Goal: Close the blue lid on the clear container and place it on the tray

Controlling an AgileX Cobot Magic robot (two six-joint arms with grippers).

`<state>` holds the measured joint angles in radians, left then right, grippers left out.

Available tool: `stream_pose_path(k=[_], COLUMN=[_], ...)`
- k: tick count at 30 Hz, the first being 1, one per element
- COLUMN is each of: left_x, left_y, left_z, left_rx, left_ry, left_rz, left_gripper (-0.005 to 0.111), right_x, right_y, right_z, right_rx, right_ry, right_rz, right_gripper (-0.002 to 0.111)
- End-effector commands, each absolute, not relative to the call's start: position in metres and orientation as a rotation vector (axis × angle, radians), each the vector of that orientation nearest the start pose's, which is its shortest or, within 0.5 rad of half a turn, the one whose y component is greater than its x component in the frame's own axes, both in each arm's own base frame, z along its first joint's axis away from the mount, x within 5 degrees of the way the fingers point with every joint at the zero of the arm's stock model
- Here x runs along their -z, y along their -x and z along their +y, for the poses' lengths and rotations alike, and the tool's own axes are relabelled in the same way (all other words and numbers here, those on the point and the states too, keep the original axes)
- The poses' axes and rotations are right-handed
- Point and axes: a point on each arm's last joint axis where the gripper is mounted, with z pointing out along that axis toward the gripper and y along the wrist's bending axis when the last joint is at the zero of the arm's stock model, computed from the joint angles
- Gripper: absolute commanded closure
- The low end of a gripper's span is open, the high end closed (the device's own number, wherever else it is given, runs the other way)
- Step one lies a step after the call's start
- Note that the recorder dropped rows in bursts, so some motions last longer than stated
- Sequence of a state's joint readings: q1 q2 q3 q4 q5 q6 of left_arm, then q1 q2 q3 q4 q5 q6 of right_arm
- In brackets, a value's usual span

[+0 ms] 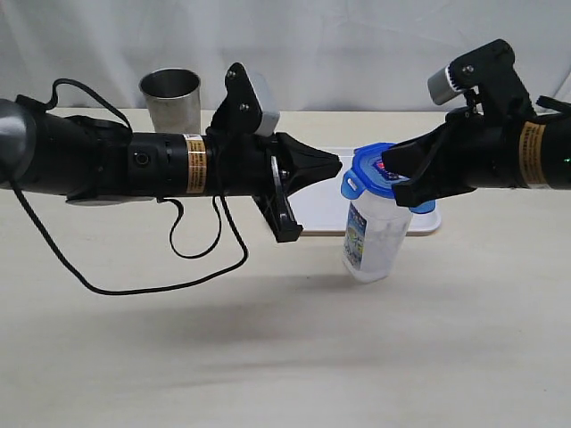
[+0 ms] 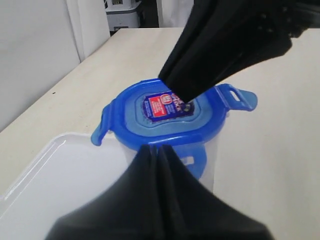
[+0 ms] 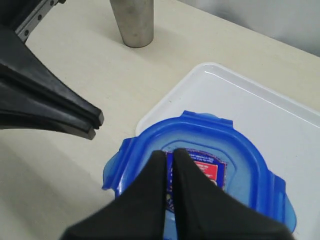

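Sticker on blue lid from wrists, container label from exterior

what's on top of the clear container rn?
The blue lid, flaps splayed out. The right pincer, shut, presses its tips on the lid's sticker, hiding part of it.

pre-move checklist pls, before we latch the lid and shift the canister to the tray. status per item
1. The blue lid is seated on the clear container: ok, it sits on the mouth.
2. Lid flaps snapped down: not ok, the flaps stick outward.
3. The right end effector is shut, tip on the lid's sticker: ok.
4. The left end effector is touching the lid's edge: not ok; it is shut and close beside it.
5. Container on the tray: not ok, it stands on the table beside the tray.
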<state>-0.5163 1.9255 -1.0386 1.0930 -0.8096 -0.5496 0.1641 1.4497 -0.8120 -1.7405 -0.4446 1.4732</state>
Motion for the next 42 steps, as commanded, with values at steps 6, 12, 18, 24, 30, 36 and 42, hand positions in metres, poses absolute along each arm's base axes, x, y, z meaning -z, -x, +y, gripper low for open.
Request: stream_pose_path(k=[6,12,18,24,30,36,42], left_x=[-0.185,-0.184,-0.175,-0.144,-0.115,-0.104,-0.091], left_y=[-0.307,-0.308,-0.309,-0.308,-0.311,-0.318,-0.324], left_z=[-0.246,-0.241,-0.235,-0.237,-0.242,-0.260,-0.281], left_rx=[0.777,0.755,0.813,0.853,0.889,0.928,0.931], left_ry=[-1.240,-1.277,-1.260,-1.276,-1.282,-1.154,-1.150], left_rz=[1.452,1.484,1.595,1.645,1.584,1.605,1.588], left_gripper=[0.107,0.086,0.028,0.026,0.026,0.026,0.026], right_x=[-0.232,-0.232,-0.232,-0.232,-0.232,-0.232,-0.232], right_y=[-0.290,-0.290,-0.290,-0.290,-0.290,-0.290,-0.290], right_z=[0.085,0.085,0.085,0.085,0.085,0.085,0.085], right_rx=[-0.380,-0.380,-0.378,-0.383,-0.383,-0.383,-0.383], right_ry=[0.722,0.722,0.724,0.726,0.726,0.726,0.726], right_rz=[2.087,2.087,2.086,2.085,2.085,2.085,2.085], right_gripper=[0.104,0.104,0.104,0.104,0.104,0.104,0.104])
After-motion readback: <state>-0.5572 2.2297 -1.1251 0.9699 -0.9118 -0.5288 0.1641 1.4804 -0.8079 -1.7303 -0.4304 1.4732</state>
